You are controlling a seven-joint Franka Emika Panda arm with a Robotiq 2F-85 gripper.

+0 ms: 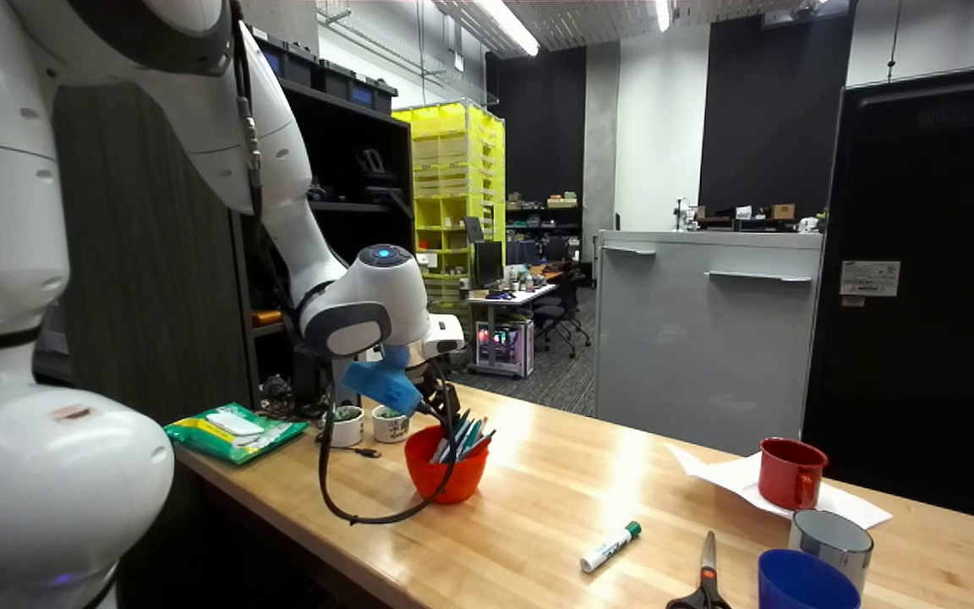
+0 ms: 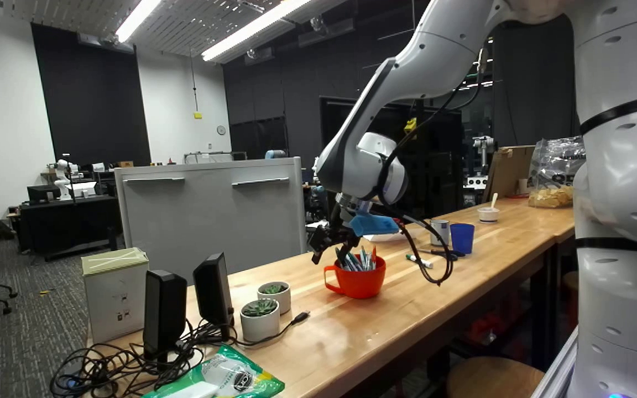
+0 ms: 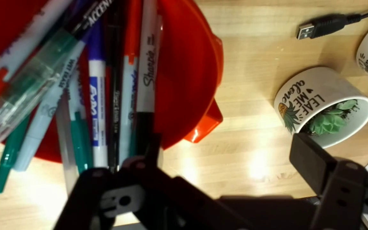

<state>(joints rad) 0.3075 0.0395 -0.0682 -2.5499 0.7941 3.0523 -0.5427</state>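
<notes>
Having the gripper (image 3: 228,148) spread wide, holding nothing between its fingers (image 3: 311,161); hanging by the rim of the red cup (image 3: 187,95), with this cup lying at ten o'clock from the gap in the wrist view. Overlapping the pens (image 3: 99,95) with one finger there, and having the opposite one outside the cup. Not being able to tell whether touching the rim. Gathering these pens inside the cup and leaning them on its edge, probably for being too long to lie lower. Setting a white plant pot (image 3: 334,86) near, at two o'clock, and resting a USB plug (image 3: 329,25) on the wooden table (image 1: 538,499) at one o'clock, perhaps only for being aside. Laying a green-capped marker (image 1: 611,548) loose at four o'clock from the cup in an exterior view, and scissors (image 1: 708,573) farther in the same direction. Standing a red mug (image 1: 791,478) on white paper (image 1: 730,475), at three o'clock, maybe for protecting the wood. Arching the arm (image 2: 434,61) high over the table, at about one o'clock from the cup in an exterior view; tilting the gripper obliquely, perhaps for giving room to the pens.
</notes>
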